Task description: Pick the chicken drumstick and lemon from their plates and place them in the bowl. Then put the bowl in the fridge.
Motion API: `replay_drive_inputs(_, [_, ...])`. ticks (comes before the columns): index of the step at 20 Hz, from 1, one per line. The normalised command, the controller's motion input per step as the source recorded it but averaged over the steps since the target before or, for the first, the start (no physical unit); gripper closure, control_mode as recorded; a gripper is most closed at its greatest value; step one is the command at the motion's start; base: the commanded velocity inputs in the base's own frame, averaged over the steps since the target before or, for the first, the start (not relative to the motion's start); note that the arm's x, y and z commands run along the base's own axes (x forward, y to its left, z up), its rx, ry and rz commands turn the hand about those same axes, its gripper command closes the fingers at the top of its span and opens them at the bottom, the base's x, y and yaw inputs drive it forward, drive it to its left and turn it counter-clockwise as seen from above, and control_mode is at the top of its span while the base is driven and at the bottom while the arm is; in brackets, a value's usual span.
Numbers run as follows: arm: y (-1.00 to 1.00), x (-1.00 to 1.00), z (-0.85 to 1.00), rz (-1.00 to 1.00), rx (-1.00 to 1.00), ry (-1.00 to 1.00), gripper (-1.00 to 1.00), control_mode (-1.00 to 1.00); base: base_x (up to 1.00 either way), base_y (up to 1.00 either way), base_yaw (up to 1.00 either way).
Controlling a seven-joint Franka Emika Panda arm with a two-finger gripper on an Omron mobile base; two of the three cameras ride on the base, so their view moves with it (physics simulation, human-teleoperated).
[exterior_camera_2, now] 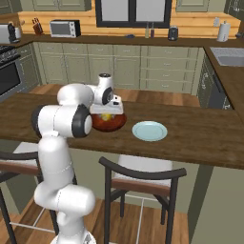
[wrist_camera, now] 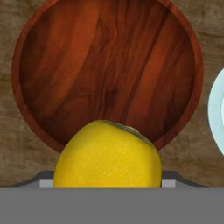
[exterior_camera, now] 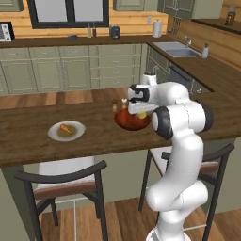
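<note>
My gripper hangs over the reddish-brown bowl on the wooden counter, shut on the bright yellow lemon. In the hand view the lemon sits between the fingers just above the near rim of the bowl, whose inside holds nothing. The orange-brown chicken drumstick lies on the white-rimmed plate to the left of the bowl. From the right base view, the lemon is above the bowl, and the pale green-blue plate lies bare beside it. The fridge is out of view.
Two small shakers stand just behind the bowl. Dark-framed chairs are tucked under the counter's near edge. A sink is set in the far right counter.
</note>
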Motion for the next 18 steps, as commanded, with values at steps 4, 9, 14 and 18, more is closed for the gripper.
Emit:
replay_drive_inputs(4, [0.00,0.38,-0.41,0.00,0.00,0.00,1.00,-1.00,0.00,0.00,0.00])
replay_drive_inputs(9, [0.00,0.13,-0.27,0.00,0.00,0.00,1.00,-1.00,0.00,0.00,0.00])
replay_drive_inputs(14, [0.00,0.00,-0.32,0.00,0.00,0.00,1.00,-1.00,0.00,0.00,0.00])
replay_drive_inputs(18, [0.00,0.00,-0.30,0.00,0.00,0.00,1.00,-1.00,0.00,0.00,0.00])
